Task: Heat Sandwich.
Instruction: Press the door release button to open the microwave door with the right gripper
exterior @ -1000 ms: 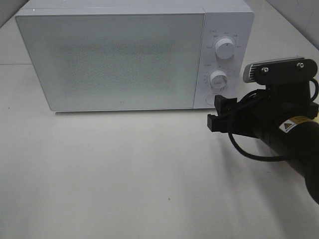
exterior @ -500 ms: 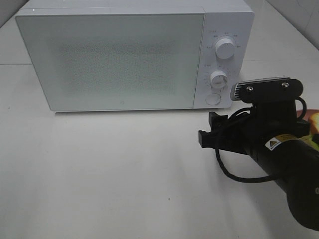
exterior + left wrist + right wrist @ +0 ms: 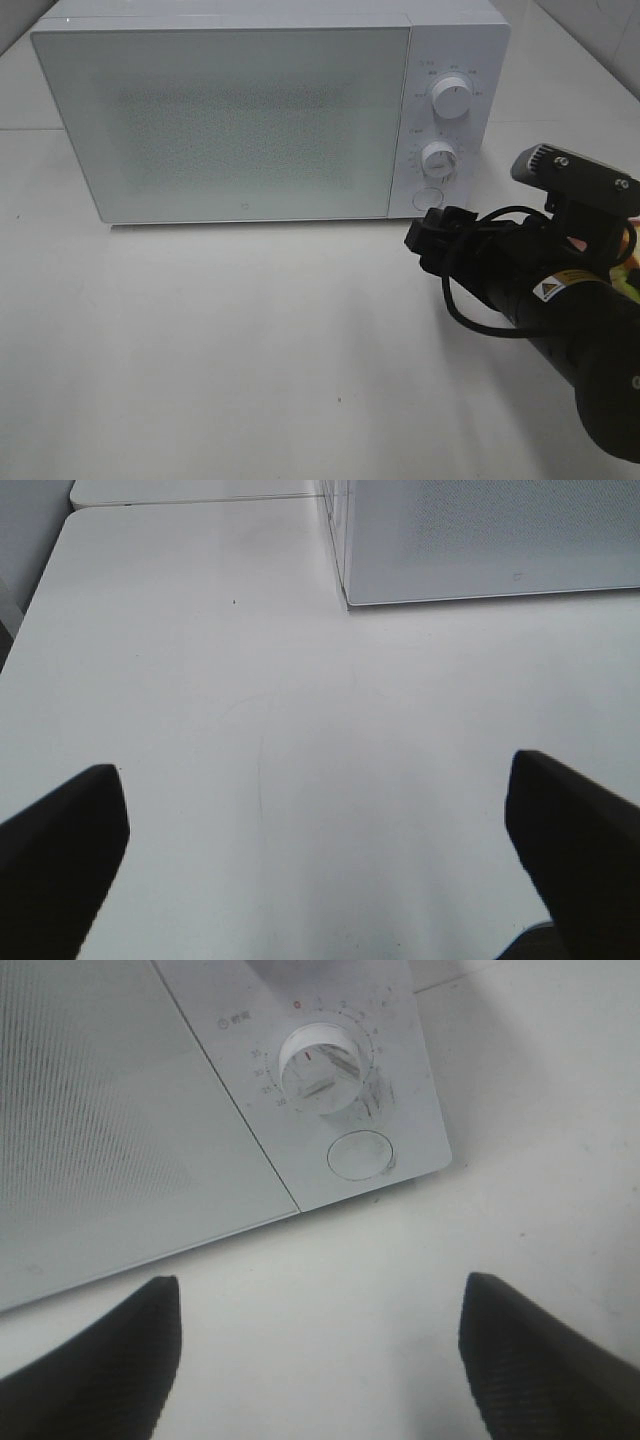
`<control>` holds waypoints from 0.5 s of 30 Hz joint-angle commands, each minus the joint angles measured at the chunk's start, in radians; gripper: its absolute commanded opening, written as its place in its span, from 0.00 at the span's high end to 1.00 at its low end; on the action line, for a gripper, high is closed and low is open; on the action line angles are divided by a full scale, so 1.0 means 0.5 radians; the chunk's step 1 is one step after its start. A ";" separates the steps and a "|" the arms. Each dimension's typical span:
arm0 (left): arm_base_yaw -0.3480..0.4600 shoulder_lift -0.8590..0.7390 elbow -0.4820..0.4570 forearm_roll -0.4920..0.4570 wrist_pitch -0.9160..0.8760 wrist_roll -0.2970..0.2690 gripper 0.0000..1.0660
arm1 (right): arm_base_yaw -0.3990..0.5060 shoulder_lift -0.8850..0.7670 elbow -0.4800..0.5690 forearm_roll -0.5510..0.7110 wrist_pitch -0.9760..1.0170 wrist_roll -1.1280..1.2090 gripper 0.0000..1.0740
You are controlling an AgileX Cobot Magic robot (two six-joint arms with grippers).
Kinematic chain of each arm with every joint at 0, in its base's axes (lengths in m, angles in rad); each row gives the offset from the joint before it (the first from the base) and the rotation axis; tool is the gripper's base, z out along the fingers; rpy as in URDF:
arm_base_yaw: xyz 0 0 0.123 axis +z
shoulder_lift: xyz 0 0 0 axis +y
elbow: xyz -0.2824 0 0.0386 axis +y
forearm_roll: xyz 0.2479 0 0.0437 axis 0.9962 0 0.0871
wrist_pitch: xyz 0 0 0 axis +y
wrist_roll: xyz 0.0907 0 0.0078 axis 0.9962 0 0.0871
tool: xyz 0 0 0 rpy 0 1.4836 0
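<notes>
Microwave: a white box (image 3: 230, 120) sits at the back of the worktop (image 3: 250, 350), and its frosted door is flat shut.
Controls: the panel to the right of the door carries an upper knob (image 3: 451, 100), a lower knob (image 3: 439, 158) under it and a round button (image 3: 427, 199) at the bottom.
Right arm: the black arm (image 3: 580, 330) comes in from the lower right of the high view, with a loop of cable hanging off it. Its tip is just in front of the microwave's lower right corner, close to the round button.
Right fingers: the right fingers (image 3: 100, 1360) are spread wide and released, with nothing between them. The wrist view looks through the gap at bare worktop, with the lower knob and the round button straight ahead. They are near the panel but not touching it.
Left fingers: the left fingers (image 3: 60, 850) are spread wide and released too, and they grasp nothing. They hang over open worktop, with the microwave's lower front corner off ahead.
Left arm: it is out of the high view, so only its wrist view shows it.
Sandwich: barely there! A sliver of yellow-green and orange (image 3: 632, 252) peeks past the right arm at the right edge of the high view, to the right of the microwave. The arm hides the rest, so I cannot tell how it lies.
</notes>
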 commanded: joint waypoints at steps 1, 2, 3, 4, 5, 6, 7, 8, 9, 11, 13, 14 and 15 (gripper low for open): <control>-0.002 -0.056 0.004 -0.008 -0.002 0.000 0.08 | 0.010 -0.004 0.002 -0.006 -0.024 0.546 0.31; -0.002 -0.056 0.004 -0.008 -0.002 0.000 0.08 | 0.010 -0.004 0.002 -0.006 -0.024 0.674 0.31; -0.002 -0.056 0.004 -0.008 -0.002 0.000 0.08 | 0.010 -0.004 0.002 -0.006 -0.024 0.810 0.31; -0.002 -0.056 0.004 -0.008 -0.002 0.000 0.08 | 0.010 -0.004 0.002 -0.006 -0.024 0.810 0.31; -0.002 -0.056 0.004 -0.008 -0.002 0.000 0.08 | 0.010 -0.004 0.002 -0.006 -0.024 0.920 0.31; -0.002 -0.056 0.004 -0.008 -0.002 0.000 0.08 | 0.010 -0.004 0.002 -0.006 -0.020 1.164 0.31; -0.002 -0.056 0.004 -0.008 -0.002 0.000 0.08 | 0.010 -0.004 0.002 -0.006 -0.018 1.294 0.31; -0.002 -0.056 0.004 -0.008 -0.002 0.000 0.08 | 0.010 -0.004 0.002 -0.006 -0.018 1.416 0.31; -0.002 -0.056 0.004 -0.008 -0.002 0.000 0.08 | 0.010 -0.004 0.002 -0.006 -0.018 1.416 0.31; -0.002 -0.056 0.004 -0.008 -0.002 0.000 0.08 | 0.010 -0.004 0.002 -0.006 -0.018 1.710 0.32; -0.002 -0.056 0.004 -0.008 -0.002 0.000 0.08 | 0.010 -0.004 0.002 -0.006 -0.018 1.886 0.33; -0.002 -0.056 0.004 -0.008 -0.002 0.000 0.08 | 0.010 -0.004 0.002 -0.006 -0.018 1.886 0.33; -0.002 -0.056 0.004 -0.008 -0.002 0.000 0.08 | 0.010 -0.004 0.002 -0.006 -0.018 2.026 0.36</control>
